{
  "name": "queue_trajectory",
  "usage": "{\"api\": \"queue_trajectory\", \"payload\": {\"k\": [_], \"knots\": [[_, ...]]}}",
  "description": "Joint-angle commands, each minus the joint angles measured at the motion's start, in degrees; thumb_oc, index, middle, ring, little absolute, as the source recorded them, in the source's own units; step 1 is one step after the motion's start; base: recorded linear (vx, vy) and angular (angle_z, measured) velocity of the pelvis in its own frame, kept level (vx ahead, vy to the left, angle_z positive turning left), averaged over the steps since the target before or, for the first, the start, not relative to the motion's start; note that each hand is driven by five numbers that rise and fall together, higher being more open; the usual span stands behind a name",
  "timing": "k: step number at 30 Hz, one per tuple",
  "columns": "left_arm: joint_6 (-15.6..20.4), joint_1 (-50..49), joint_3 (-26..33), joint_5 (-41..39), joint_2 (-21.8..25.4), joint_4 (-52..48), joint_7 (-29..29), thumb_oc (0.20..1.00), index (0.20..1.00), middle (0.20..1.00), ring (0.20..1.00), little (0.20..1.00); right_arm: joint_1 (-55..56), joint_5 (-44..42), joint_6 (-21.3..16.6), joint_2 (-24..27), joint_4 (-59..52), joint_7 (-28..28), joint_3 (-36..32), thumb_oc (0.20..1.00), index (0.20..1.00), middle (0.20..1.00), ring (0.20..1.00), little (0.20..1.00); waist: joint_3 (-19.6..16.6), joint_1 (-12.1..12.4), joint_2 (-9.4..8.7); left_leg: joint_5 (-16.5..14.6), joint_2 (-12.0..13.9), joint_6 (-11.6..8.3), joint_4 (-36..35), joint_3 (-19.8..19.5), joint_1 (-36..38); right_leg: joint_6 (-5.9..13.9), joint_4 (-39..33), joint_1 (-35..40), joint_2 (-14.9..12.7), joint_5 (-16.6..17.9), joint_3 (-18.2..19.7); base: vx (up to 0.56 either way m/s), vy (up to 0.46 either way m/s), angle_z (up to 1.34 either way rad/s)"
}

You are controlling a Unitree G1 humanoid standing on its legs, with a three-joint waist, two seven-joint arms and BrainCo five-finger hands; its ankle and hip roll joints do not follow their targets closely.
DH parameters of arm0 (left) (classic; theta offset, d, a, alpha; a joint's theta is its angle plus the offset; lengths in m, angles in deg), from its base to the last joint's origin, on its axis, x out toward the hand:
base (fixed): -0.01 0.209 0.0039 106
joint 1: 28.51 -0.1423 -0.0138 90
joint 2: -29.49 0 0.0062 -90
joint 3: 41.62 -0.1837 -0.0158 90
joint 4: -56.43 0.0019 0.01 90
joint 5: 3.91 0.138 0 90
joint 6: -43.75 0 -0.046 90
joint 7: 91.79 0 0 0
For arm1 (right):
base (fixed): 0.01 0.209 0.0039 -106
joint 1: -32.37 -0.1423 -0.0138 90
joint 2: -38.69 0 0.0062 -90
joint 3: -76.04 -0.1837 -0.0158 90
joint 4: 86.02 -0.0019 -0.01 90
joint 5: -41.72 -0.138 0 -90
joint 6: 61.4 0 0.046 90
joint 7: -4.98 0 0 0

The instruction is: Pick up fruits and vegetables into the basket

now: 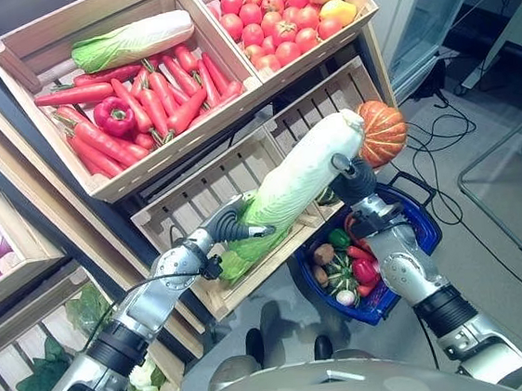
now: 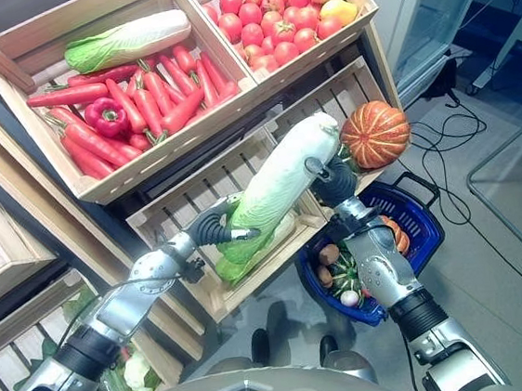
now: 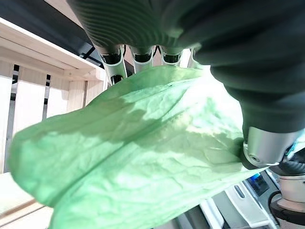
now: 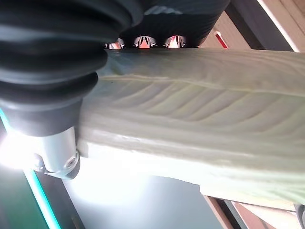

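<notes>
Both robot hands [image 1: 236, 224] [image 1: 353, 178] gripping cabbage [image 1: 301, 177]

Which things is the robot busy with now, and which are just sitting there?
Busy with: napa cabbage, held by left hand and right hand; blue basket.

Just sitting: pumpkin, carrots, red pepper, tomatoes, second cabbage.

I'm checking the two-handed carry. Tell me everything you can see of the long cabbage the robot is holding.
The cabbage is long, with a pale white ribbed stalk end and crinkled green leaves at the other. It is held in the air, slanted, in front of the wooden crates and beside the blue basket. The left hand grips its green leafy end, the right hand its white end. Its white tip lies against or just before an orange pumpkin.
</notes>
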Motion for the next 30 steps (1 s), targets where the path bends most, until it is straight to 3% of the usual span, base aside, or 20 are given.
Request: {"api": "queue_trajectory", "payload": {"k": [1, 9, 11, 17, 24, 30], "knots": [[-1.74, 0.96, 4.39, 3.31, 1.91, 3.68, 9.18, 1.000, 1.000, 1.000, 1.000, 1.000, -0.51, 3.74, -3.03, -0.70, -3.55, -1.47, -0.44, 0.200, 0.200, 0.200, 0.200, 0.200, -0.71, 1.30, -2.42, -6.57, -1.98, 1.71, 0.10, 0.54, 0.89, 5.18, 0.23, -1.86, -2.39, 1.05, -0.12, 0.00, 0.000, 0.00], [-0.78, -1.77, 9.08, 7.87, 1.93, 5.64, 22.17, 1.000, 1.000, 1.000, 1.000, 1.000, 2.17, 11.31, -8.30, -1.97, 1.49, -14.12, -3.62, 0.200, 0.200, 0.200, 0.200, 0.200, 1.93, 1.09, -2.40, -6.54, -1.75, 1.78, 0.10, 1.39, -0.10, 4.60, 0.92, -3.14, -1.80, 0.69, -0.24, -0.03, -0.001, 0.00], [-0.47, -0.61, 10.10, 9.18, 2.35, 6.26, 26.81, 1.000, 1.000, 1.000, 1.000, 1.000, 0.81, 12.94, -11.08, -2.44, 4.06, -18.56, -5.35, 0.200, 0.200, 0.200, 0.200, 0.200, 4.82, 0.97, -2.30, -6.37, -1.47, 1.73, 1.98, 2.08, -2.37, 3.94, 5.03, -6.12, -1.54, -0.80, 0.07, -0.25, -0.026, -0.07], [-2.31, 4.51, 10.96, 9.31, 3.27, 6.92, 32.94, 1.000, 1.000, 1.000, 1.000, 1.000, -3.52, 19.18, -15.37, -0.15, 8.58, -31.54, -10.43, 0.200, 0.200, 0.200, 0.200, 0.200, 13.90, 0.76, -2.42, -7.71, -1.69, 0.49, 13.12, 2.38, -10.81, 2.63, 14.49, -12.80, -1.47, -3.40, -0.67, -0.20, -0.058, -0.03], [-3.25, 9.82, 8.27, 8.92, 3.28, 8.24, 35.81, 1.000, 1.000, 1.000, 1.000, 1.000, -9.38, 22.84, -16.93, 3.48, 17.51, -42.80, -14.00, 0.200, 0.200, 0.200, 0.200, 0.200, 19.59, 1.25, -2.24, -9.71, -1.27, -0.90, 24.19, 2.33, -20.04, 1.66, 23.02, -19.62, -2.09, -5.40, -1.05, -0.11, -0.041, 0.02], [-3.33, 20.91, 2.42, 7.71, 2.18, 12.73, 42.65, 1.000, 1.000, 1.000, 1.000, 1.000, -21.04, 20.53, -16.65, 6.44, 30.80, -52.02, -13.78, 0.200, 0.200, 0.200, 0.200, 0.200, 24.26, 1.68, -2.20, -12.26, -0.74, -1.81, 33.65, 2.38, -29.47, 1.17, 30.66, -26.84, -2.85, -7.20, -1.46, -0.11, -0.034, 0.07]]}}
